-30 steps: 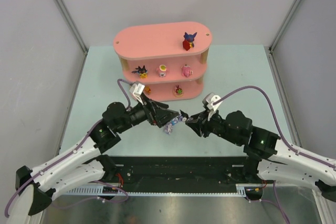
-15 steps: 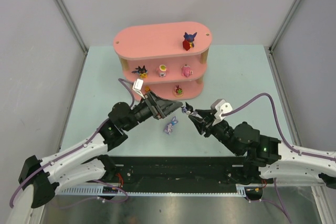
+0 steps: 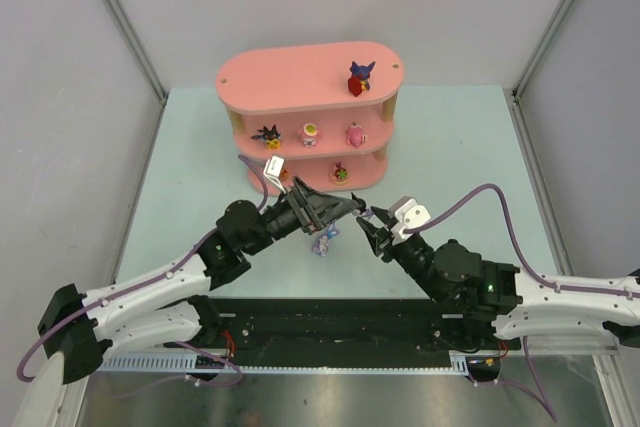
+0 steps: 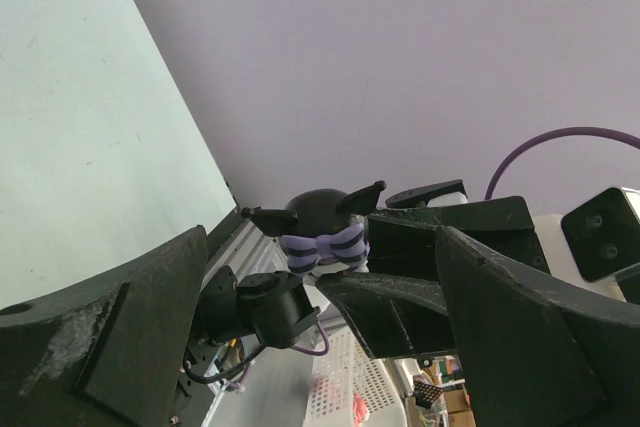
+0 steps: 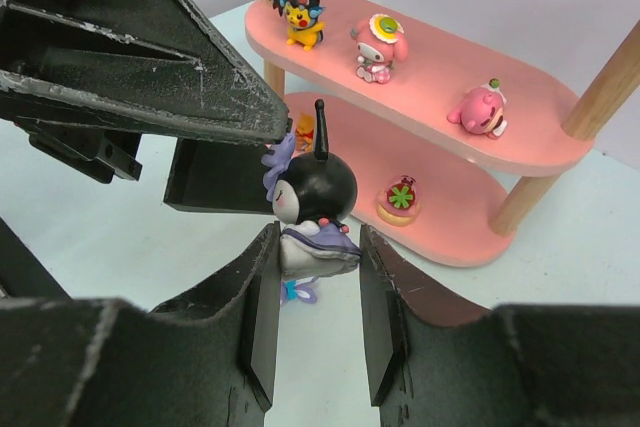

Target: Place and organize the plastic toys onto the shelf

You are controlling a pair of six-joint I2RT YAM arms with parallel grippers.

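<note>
Pink shelf (image 3: 300, 77) carried six toys by my count.
- Top board: red-purple toy (image 3: 360, 77), alone near the right end.
- Middle board: black-eared toy (image 3: 267, 135), white toy (image 3: 311, 132) and pink toy (image 3: 355, 134), in a row and apart from each other.
- Bottom board: orange toy (image 3: 281, 171) and red toy (image 3: 341, 173).

My right pincer (image 3: 366, 222) was closed partway on a black toy (image 5: 312, 209) with a purple bow. It gripped the toy at the body, tipped on its side, in the air just in front of the shelf.

My left pincer (image 3: 340, 213) stood fully open and held nothing. Its fingers flanked the black toy, and one tip was just beside the toy's head. I could not tell whether it was touching.

The rabbit (image 3: 323, 241) lay on the table (image 3: 450, 147) beneath both pincers, not yet picked up.

Judged the job well past halfway: six toys shelved, one in hand, one on the table. Saw no others loose. The top board had the most bare room left. Both remaining toys needed placing, and the rabbit needed standing up first.
</note>
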